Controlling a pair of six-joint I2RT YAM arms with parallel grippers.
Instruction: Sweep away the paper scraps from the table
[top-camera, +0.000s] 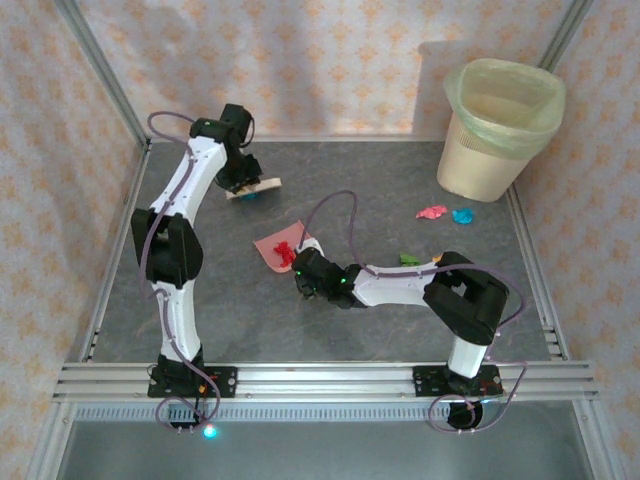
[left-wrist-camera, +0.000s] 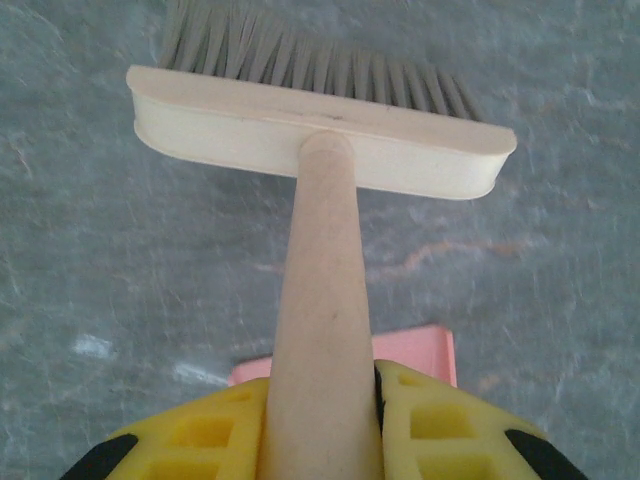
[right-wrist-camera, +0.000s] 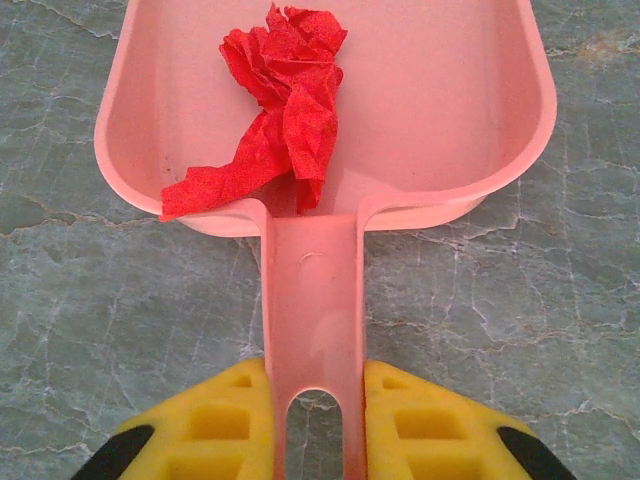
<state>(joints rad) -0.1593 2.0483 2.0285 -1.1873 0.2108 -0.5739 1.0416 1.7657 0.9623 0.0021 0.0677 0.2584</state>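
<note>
While the left fingers (left-wrist-camera: 205, 432) pinch the brush (left-wrist-camera: 322, 150) by its handle left of centre toward the back of the counter (top-camera: 380, 180), the right fingers (right-wrist-camera: 430, 425) clamp the pink dustpan (right-wrist-camera: 440, 110) by its handle mid-counter, a red scrap (right-wrist-camera: 285, 100) lying in the pan. Further right, a green scrap (top-camera: 408, 259), a pink scrap (top-camera: 431, 212) and a blue scrap (top-camera: 462, 215) sit on the counter, the last two near the bin (top-camera: 500, 125).

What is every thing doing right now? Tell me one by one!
brush: handle clamped in the left jaws
dustpan: handle clamped in the right jaws
red scrap: crumpled, inside the dustpan
pink scrap: loose on the table near the bin
blue scrap: loose beside the pink scrap
green scrap: loose on the table
bin: upright, open, bag-lined
</note>
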